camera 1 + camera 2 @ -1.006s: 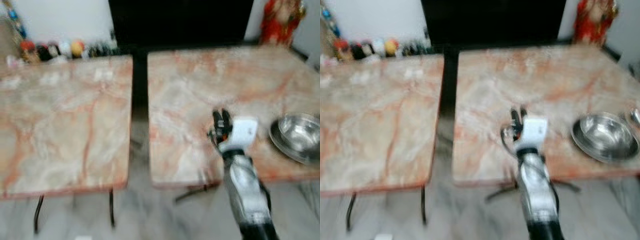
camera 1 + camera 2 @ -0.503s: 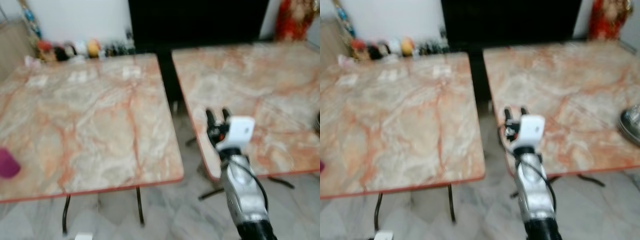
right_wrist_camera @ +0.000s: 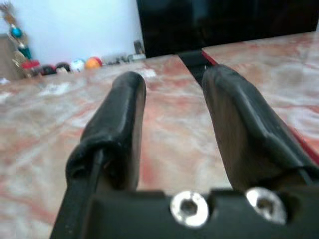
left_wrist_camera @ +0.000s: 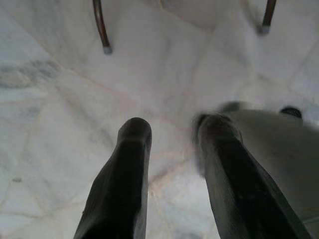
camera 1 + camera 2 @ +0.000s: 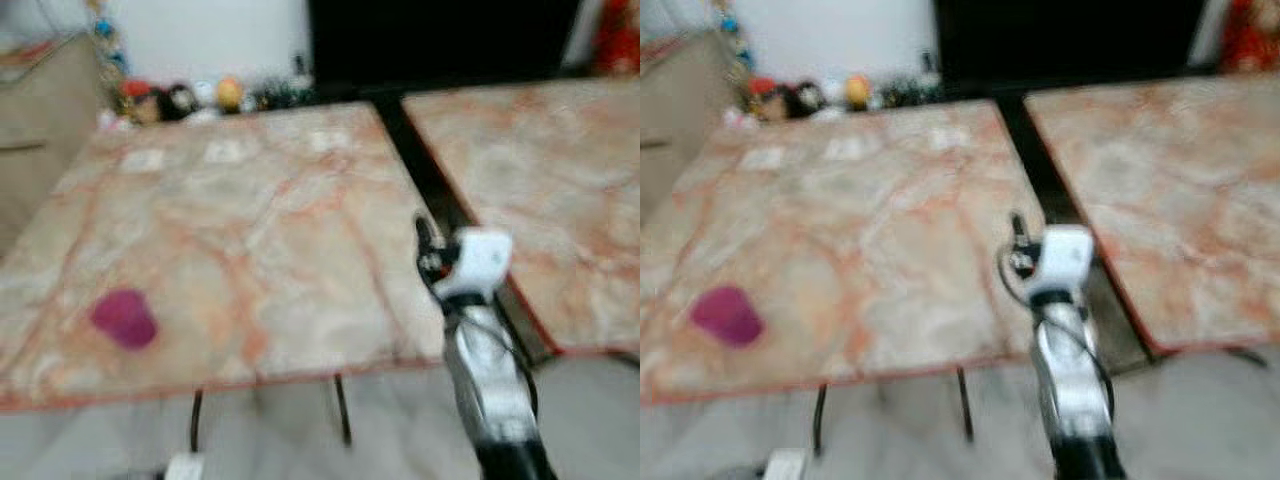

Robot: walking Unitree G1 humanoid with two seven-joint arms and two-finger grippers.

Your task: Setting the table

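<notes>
A small magenta cup (image 5: 124, 318) stands on the left marble table (image 5: 250, 200), near its front left corner. My right gripper (image 5: 428, 243) is raised in front of me over that table's front right corner, far to the right of the cup. In the right wrist view the right gripper (image 3: 172, 94) is open with nothing between its fingers. My left gripper (image 4: 172, 132) hangs low over the white floor, open and empty.
A second marble table (image 5: 540, 170) stands to the right across a narrow dark gap (image 5: 440, 190). Small colourful figures (image 5: 180, 98) line the wall behind the left table. Thin metal table legs (image 5: 340, 405) stand on the pale floor.
The camera has swung to the left: the left table now fills the middle, the magenta cup has come fully into view, and the steel bowl has gone out on the right.
</notes>
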